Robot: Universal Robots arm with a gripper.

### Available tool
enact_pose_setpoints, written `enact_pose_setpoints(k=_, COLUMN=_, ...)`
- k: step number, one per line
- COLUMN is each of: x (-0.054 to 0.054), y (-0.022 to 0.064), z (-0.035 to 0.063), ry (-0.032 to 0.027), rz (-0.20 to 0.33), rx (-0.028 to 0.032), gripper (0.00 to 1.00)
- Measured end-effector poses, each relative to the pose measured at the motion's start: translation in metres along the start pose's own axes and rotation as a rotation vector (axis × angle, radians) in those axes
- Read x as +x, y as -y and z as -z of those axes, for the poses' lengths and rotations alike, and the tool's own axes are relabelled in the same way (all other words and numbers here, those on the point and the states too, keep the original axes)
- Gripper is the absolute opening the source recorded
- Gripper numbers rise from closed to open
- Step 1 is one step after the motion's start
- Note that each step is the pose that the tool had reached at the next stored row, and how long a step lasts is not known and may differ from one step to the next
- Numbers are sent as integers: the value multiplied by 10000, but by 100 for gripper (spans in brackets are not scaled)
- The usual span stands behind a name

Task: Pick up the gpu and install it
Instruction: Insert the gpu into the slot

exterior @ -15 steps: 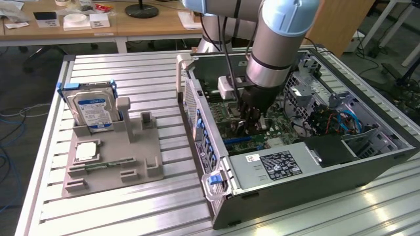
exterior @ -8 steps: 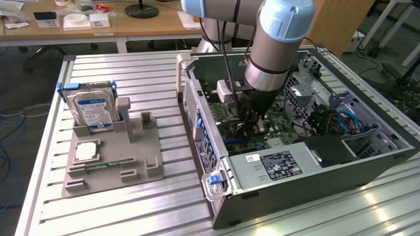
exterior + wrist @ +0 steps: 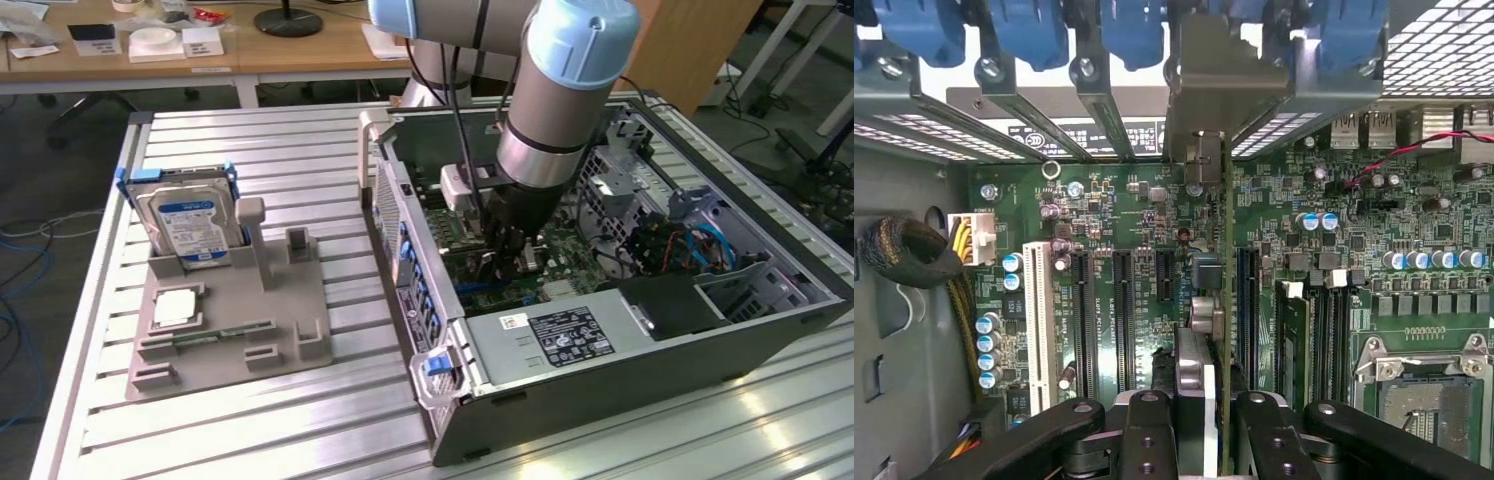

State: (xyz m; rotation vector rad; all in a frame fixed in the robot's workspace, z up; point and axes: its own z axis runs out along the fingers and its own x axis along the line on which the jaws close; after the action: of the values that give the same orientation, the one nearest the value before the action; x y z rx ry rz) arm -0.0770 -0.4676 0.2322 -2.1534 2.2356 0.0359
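gripper pinching the gpu inside the open computer case

exterior view: the gripper (image 3: pixel 514 262) reaches down from the grey and pale blue arm (image 3: pixel 567 90) into the open computer case (image 3: pixel 627 400), low over the green motherboard (image 3: pixel 574 270). on the exterior view's left, a grey fixture (image 3: pixel 287 330) holds a blue-labelled hard drive (image 3: pixel 187 225) upright.

wrist view: the black fingers (image 3: pixel 1149 435) are pressed against both faces of the gpu (image 3: pixel 1226 300), which stands on edge between them. seen edge-on, the card is a very slim dark line with a silver metal bracket at its far end, near the blue slot clips (image 3: pixel 1034 30). it sits above the dark expansion slots (image 3: pixel 1122 320), though whether it is seated is unclear.

judged from this, the card is light, stiff and flat, but fragile: its components and connector edge should not be squeezed or twisted. holding the flat faces near the upper edge, as here, seems safest.
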Motion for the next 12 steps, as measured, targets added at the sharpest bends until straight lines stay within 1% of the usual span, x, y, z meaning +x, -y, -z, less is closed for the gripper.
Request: enact_pose_setpoints(k=12, x=-11, y=-1, z=-14, ry=0, rz=1, rx=-1, gripper=28)
